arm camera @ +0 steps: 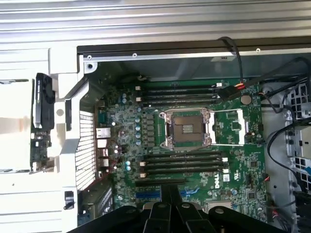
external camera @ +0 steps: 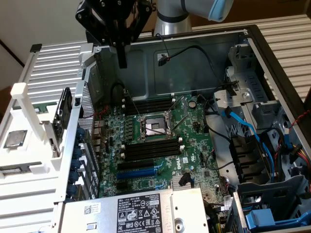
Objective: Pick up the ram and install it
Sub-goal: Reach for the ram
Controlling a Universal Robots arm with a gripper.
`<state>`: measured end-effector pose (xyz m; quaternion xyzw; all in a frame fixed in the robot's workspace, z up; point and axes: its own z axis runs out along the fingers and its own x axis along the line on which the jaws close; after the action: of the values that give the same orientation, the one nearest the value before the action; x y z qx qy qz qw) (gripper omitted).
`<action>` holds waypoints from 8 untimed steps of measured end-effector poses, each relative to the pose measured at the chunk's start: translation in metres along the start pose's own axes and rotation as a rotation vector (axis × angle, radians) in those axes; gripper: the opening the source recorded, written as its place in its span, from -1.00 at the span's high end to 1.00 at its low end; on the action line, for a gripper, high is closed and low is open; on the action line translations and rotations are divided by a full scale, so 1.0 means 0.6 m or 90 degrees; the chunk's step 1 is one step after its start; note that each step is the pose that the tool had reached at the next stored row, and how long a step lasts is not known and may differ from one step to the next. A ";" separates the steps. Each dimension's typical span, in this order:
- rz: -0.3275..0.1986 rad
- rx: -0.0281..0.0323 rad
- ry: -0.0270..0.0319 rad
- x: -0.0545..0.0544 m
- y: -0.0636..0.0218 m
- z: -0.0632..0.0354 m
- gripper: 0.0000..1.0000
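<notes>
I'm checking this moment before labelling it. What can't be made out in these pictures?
- ram, wrist view: no stick can be made out.
- memory slots, both views: the end clips are too small to tell whether they are open or closed.
- gripper, exterior view: its upper body is cut off by the picture's edge.
- power supply label, exterior view: the print is too small to read.

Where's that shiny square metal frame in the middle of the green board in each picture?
Exterior view: the metal frame sits near the picture's middle, between two banks of black slots on the green board.
Wrist view: the metal frame lies between those same banks.
Shared landmark: the blue slot, just beyond one bank.
</notes>
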<state>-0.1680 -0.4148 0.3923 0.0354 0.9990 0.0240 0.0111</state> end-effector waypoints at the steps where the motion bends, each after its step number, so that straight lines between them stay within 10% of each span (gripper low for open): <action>1: 0.000 0.0000 0.0000 0.007 -0.002 0.000 0.80; 8: 0.000 0.0000 0.0000 0.059 -0.014 -0.001 0.80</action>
<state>-0.2038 -0.4205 0.3918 0.0353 0.9990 0.0240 0.0111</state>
